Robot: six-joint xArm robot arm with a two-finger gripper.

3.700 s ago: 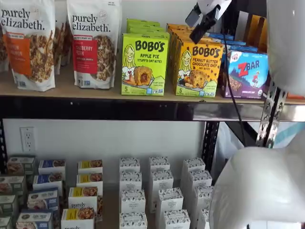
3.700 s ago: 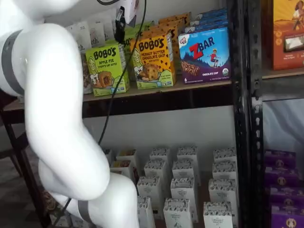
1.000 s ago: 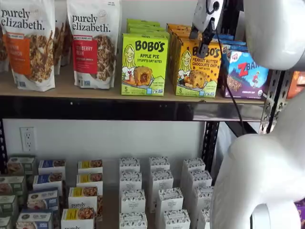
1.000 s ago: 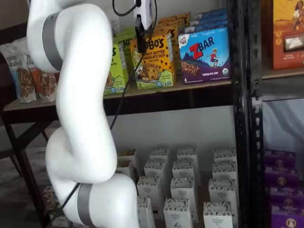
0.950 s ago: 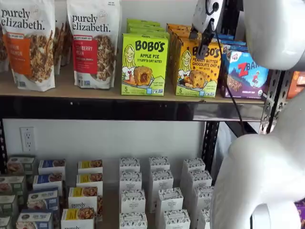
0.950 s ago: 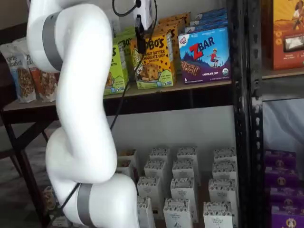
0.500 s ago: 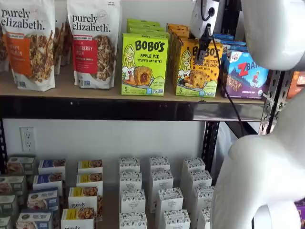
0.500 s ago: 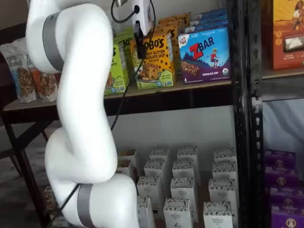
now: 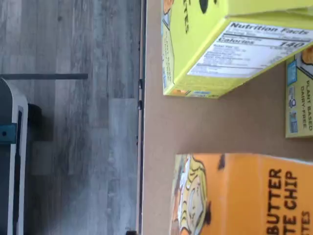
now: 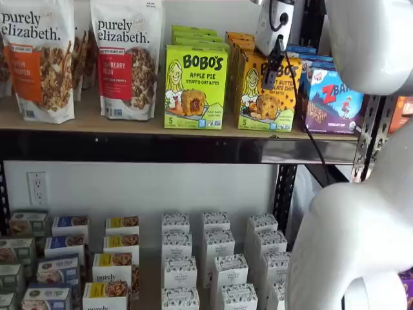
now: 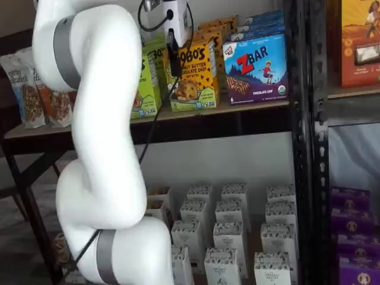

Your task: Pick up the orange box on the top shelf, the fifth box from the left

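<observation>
The orange box (image 10: 266,97) is a yellow-orange Bobo's carton standing at the front of the top shelf (image 10: 129,123), between the green Bobo's box (image 10: 195,87) and the blue ZBar box (image 10: 332,97). My gripper (image 10: 270,74) hangs in front of the orange box's upper face, its black fingers pointing down. It also shows in a shelf view (image 11: 174,66), over the left edge of the orange box (image 11: 196,80). The fingers show no gap and hold nothing that I can see. The wrist view shows the orange box (image 9: 244,196) and the green box (image 9: 220,44) on the shelf board (image 9: 195,122).
Two purely elizabeth bags (image 10: 126,58) stand at the shelf's left. More orange and green cartons stand behind the front ones. Small white boxes (image 10: 216,258) fill the lower level. A black upright (image 11: 306,119) stands to the right of the ZBar box (image 11: 256,68). My white arm (image 11: 101,136) covers part of the green box.
The gripper has shifted down across the orange box's front. The boxes have not moved.
</observation>
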